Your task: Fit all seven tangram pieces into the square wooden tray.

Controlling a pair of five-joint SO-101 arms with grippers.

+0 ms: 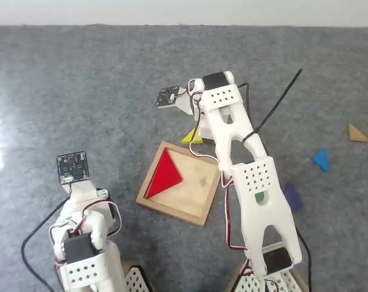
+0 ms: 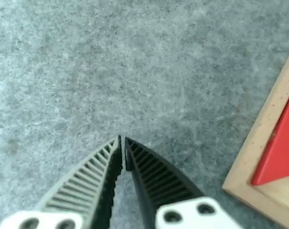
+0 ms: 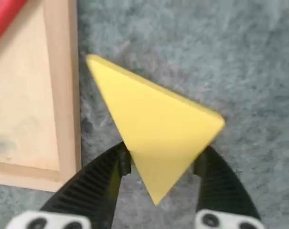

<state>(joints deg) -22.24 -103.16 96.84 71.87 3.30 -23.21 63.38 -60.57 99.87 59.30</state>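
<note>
The square wooden tray (image 1: 199,204) lies mid-table with a red triangle (image 1: 164,173) in its left half. Just beyond the tray's far edge, my right gripper (image 3: 161,152) is shut on a yellow triangle (image 3: 154,124), its fingers (image 3: 103,174) pressing on two sides; the tray's rim (image 3: 60,90) runs beside the piece. In the high view the yellow triangle (image 1: 191,137) peeks out under the right arm (image 1: 232,140). My left gripper (image 2: 122,140) is shut and empty over bare carpet, with the tray's corner (image 2: 256,157) off to its side. The left arm (image 1: 80,237) sits at the near left.
To the right on the grey carpet lie a blue triangle (image 1: 320,159), a tan triangle (image 1: 356,132) and a purple piece (image 1: 292,198). A green piece (image 1: 260,196) shows through the right arm's frame. Cables hang along the right arm.
</note>
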